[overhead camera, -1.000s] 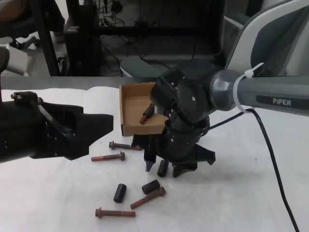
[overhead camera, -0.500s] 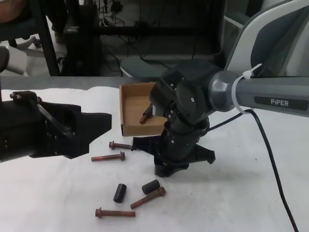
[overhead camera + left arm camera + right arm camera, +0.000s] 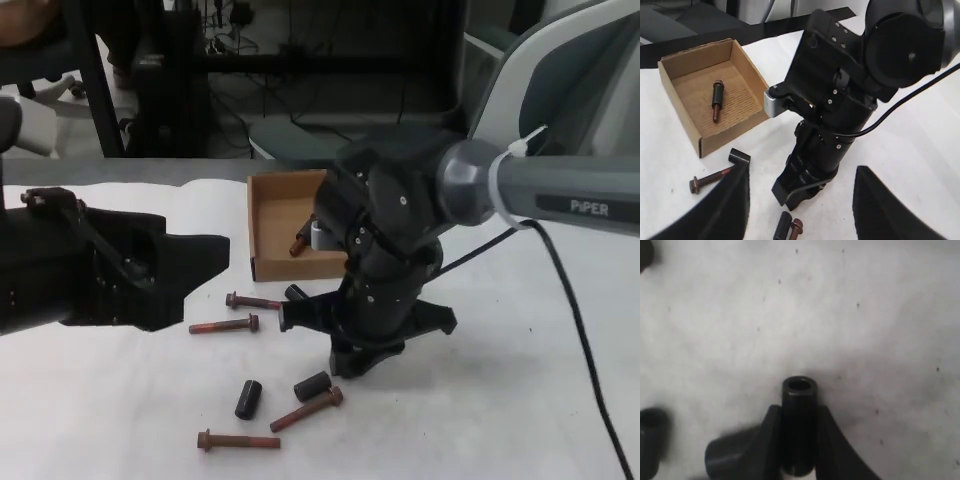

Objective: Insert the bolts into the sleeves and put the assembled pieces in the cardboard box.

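My right gripper (image 3: 350, 367) points down at the white cloth in front of the cardboard box (image 3: 270, 268) and is shut on a black sleeve (image 3: 799, 407), which stands out past the fingertips (image 3: 771, 432). My left gripper (image 3: 801, 170) hangs open to the left, apart from the parts. One assembled piece (image 3: 716, 99) lies in the box. On the cloth lie loose rusty bolts (image 3: 224, 325) (image 3: 252, 301) (image 3: 238, 440) (image 3: 305, 410) and three black sleeves (image 3: 248, 399) (image 3: 312, 385).
The white cloth (image 3: 480, 420) covers the bench, with open room to the right of my right arm. A cable (image 3: 570, 350) trails from that arm across the cloth. Chairs and dark frames stand behind the bench.
My right gripper's fingers were spread around a sleeve on the cloth and have shut on it. The right wrist has shifted slightly to the right. The left arm has barely moved.
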